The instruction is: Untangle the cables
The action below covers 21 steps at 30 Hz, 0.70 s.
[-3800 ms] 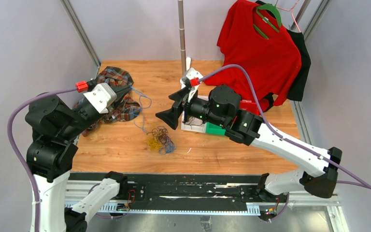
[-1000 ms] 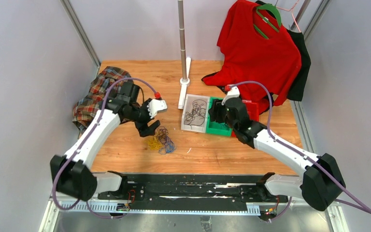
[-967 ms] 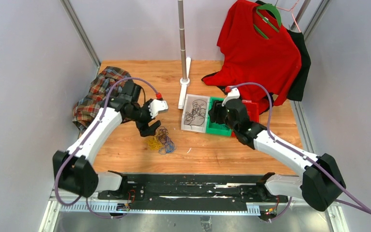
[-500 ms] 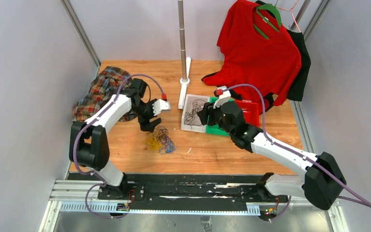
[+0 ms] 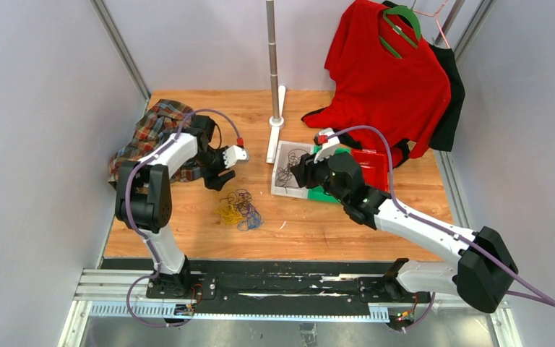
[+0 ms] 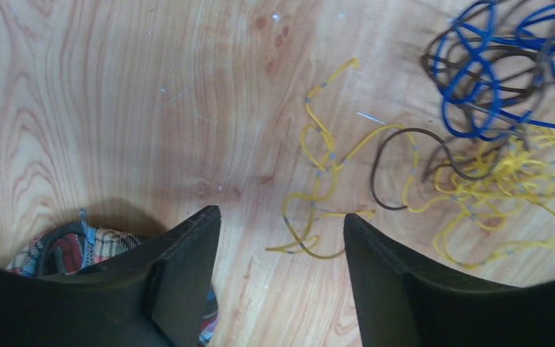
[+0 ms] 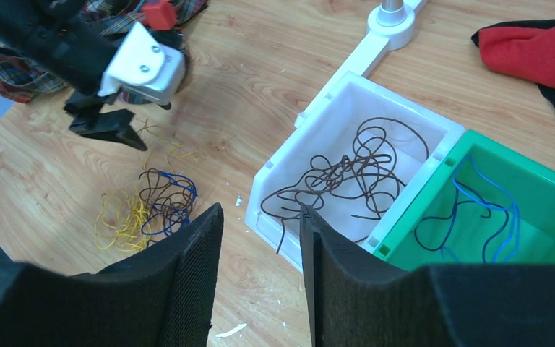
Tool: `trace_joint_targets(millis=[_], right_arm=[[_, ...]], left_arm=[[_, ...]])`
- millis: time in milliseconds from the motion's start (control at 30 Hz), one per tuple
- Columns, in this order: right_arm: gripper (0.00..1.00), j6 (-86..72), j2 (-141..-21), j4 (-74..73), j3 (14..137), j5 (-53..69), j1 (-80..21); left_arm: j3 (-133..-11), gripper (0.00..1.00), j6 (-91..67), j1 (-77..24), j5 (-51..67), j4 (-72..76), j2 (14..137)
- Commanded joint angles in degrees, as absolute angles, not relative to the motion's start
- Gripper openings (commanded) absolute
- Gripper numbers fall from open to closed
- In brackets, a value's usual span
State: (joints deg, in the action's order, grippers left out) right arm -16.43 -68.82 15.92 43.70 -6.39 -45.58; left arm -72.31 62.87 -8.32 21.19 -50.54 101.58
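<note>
A tangled wad of cables point(image 5: 240, 208) in yellow, blue and black lies on the wooden table; its yellow loops point(image 6: 506, 181) and blue loops point(image 6: 491, 79) show in the left wrist view, and the wad point(image 7: 148, 210) in the right wrist view. My left gripper point(image 5: 219, 179) point(image 6: 282, 217) hovers open just left of the wad, a yellow strand between its fingers. Black cables point(image 7: 354, 173) lie in a white bin point(image 5: 275, 181) point(image 7: 271, 224), one end trailing over its front rim. Blue cables point(image 7: 477, 210) lie in a green bin point(image 7: 408, 228). My right gripper point(image 5: 302, 172) point(image 7: 260, 210) hangs open above the white bin's near corner.
A plaid cloth point(image 5: 152, 137) is heaped at the table's left, right behind the left arm. A metal pole point(image 5: 273, 72) on a white foot stands behind the bins. A red bin point(image 5: 372, 163) sits beside the green one. A red shirt point(image 5: 390, 72) on a hanger drapes at the back right.
The left gripper came down beside the wad. The right gripper came down and right to the white bin. The left jaws opened; the right jaws narrowed.
</note>
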Motion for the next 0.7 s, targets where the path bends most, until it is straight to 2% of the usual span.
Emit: trace_joint_targets(millis=[0,33,100,200,300,400,467,567,667], right_arm=[[0.42,-15.2,-68.7,17.7,45.0,-6.1,-47.2],[0.41,-15.2,-68.7,17.7,44.9,-6.1,-47.2],[0.35,-15.2,-68.7,18.1,44.9,-6.0,-47.3],[0.22,-15.2,-68.4,18.5,45.3,-5.8,-47.5],[0.15,-14.9,-68.5,18.8,46.1,-5.7,-48.2],[0.15,-13.7,-69.2,19.0,47.6,-6.2,-49.4],[0.19,-12.7,-69.6,19.1,49.0,-6.2,-50.4],[0.4,-10.9,-71.0,20.6,51.3,-5.3,-52.8],[0.54,-8.4,-72.8,24.2,53.4,-4.5,-56.1]], left_arm=[[-71.0,0.66,59.8,-8.0,17.9,-44.8,103.0],[-70.8,0.63,59.2,-8.0,17.4,-44.0,103.0],[-70.7,0.49,57.4,-8.0,16.4,-42.6,102.8],[-71.5,0.24,56.0,-8.1,17.6,-44.8,100.1],[-71.6,0.02,55.0,-8.1,20.8,-48.4,93.6],[-74.0,0.01,54.6,-8.1,24.7,-55.0,87.1],[-75.9,0.01,53.7,-8.1,27.2,-58.8,83.5],[-78.7,0.01,52.1,-8.1,30.7,-62.3,77.9],[-81.4,0.01,50.2,-8.1,34.7,-63.6,72.1]])
